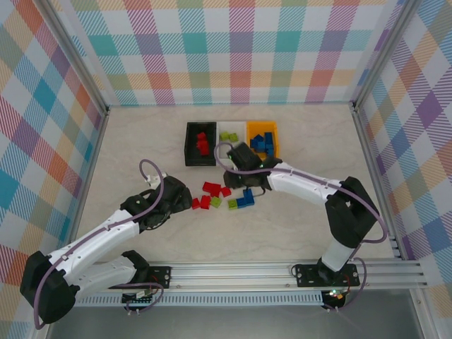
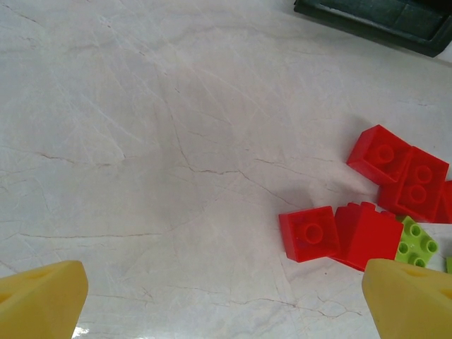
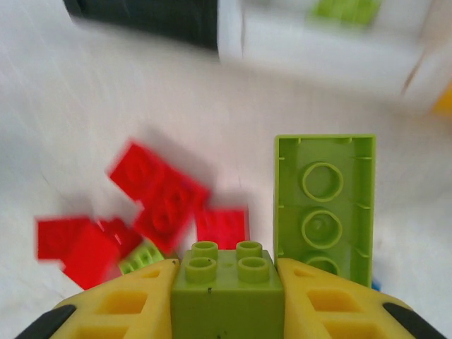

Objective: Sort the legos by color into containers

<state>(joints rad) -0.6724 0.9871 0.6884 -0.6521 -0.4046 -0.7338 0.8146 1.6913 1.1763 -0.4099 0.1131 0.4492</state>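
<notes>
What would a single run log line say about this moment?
left jaws: open, low over table beside red bricks | right jaws: shut on lime green brick | white bin: green inside

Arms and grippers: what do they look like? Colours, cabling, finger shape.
The left arm and right arm are white shells with black joints and black wrist ends. A lilac cable loops along each. The left gripper has plain yellow wedge fingers; the right gripper has yellow fingers with recessed pockets.
</notes>
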